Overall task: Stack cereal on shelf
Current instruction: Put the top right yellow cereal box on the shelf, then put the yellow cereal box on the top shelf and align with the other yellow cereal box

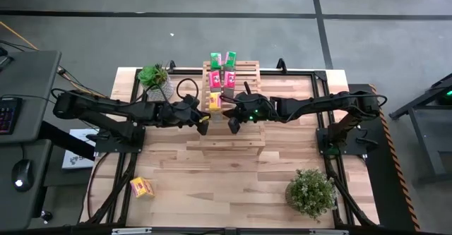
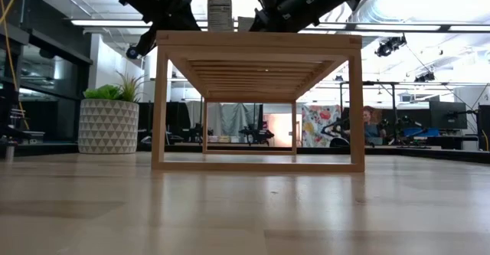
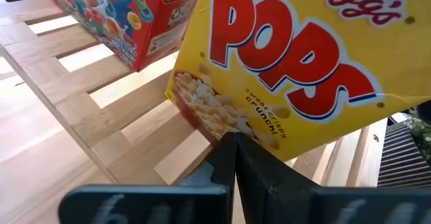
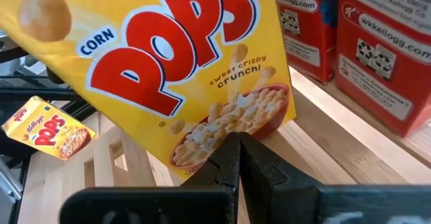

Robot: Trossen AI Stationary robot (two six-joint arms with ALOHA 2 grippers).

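Wooden tabletop [image 1: 212, 178] carries the light slatted wood shelf [image 1: 244, 140]; a yellow cardboard cereal box [image 1: 215, 101] stands on it. Left gripper [image 1: 203, 128] and right gripper [image 1: 233, 125] flank it, jaws closed, empty. Risk: a nudge topples it.

the shelf [image 1: 232, 133] stands in the middle of the table [image 1: 212, 185]. on it five cereal boxes [image 1: 222, 76] stand in a column of pairs toward the far edge. one more box [image 1: 142, 188] lies on the table near the front left corner. one plant [image 1: 155, 80] stands behind the shelf on the left, another plant [image 1: 310, 191] in front on the right.
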